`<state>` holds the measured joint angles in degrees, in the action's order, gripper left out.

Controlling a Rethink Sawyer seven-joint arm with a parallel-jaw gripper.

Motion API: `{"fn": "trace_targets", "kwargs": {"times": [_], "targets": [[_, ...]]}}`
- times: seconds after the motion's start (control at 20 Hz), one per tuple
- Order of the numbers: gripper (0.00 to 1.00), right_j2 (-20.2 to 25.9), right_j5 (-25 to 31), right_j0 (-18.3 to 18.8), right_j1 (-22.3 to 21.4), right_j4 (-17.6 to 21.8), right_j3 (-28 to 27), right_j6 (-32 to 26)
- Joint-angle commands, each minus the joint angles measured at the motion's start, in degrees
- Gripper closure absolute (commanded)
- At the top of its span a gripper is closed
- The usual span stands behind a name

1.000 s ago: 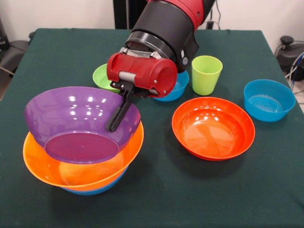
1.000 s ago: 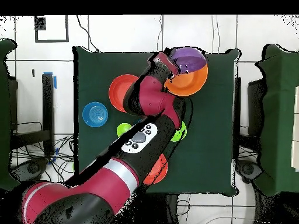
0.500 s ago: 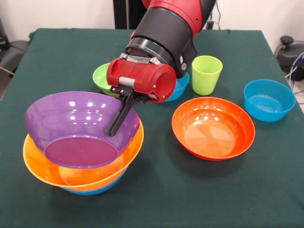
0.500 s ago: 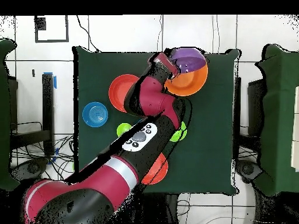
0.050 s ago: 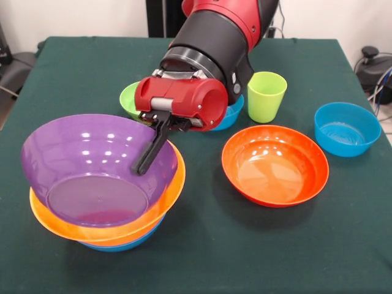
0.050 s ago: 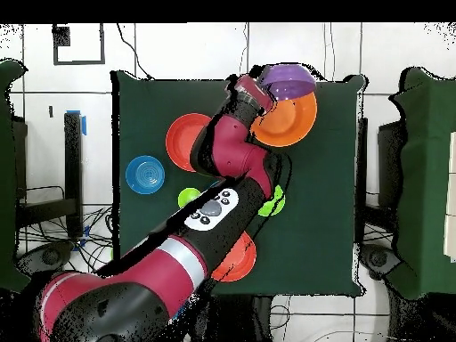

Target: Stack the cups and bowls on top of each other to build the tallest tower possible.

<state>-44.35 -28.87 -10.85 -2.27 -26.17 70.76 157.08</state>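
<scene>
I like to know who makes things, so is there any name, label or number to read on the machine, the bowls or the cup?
None can be read: the arm, the bowls and the cup show no lettering. The arm's button pad has markings too small to read.

bowl (image 5: 98, 165) atop tower (image 5: 122, 236), cup (image 5: 266, 96) behind.

Tower (image 5: 104, 202) near left: purple bowl (image 5: 98, 168) tilted in orange, over blue; lime-green tumbler (image 5: 266, 96) upright far right.
</scene>
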Motion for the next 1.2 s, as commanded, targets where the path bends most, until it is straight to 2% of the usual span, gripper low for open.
{"fn": "trace_targets", "kwargs": {"times": [0.05,0.7,0.75,0.95,1.2], "targets": [[1.0,3.6,-2.6,-0.9,0.8,-2.5,1.8,2.3],[1.0,3.2,-4.2,-1.6,2.1,-5.8,2.0,1.5],[0.0,3.2,-4.1,-1.6,2.1,-5.9,2.0,1.5],[0.0,3.4,-3.0,-1.4,1.8,-4.6,1.8,1.5],[0.0,3.1,-1.7,-2.1,1.7,-5.6,2.4,1.2]]}}
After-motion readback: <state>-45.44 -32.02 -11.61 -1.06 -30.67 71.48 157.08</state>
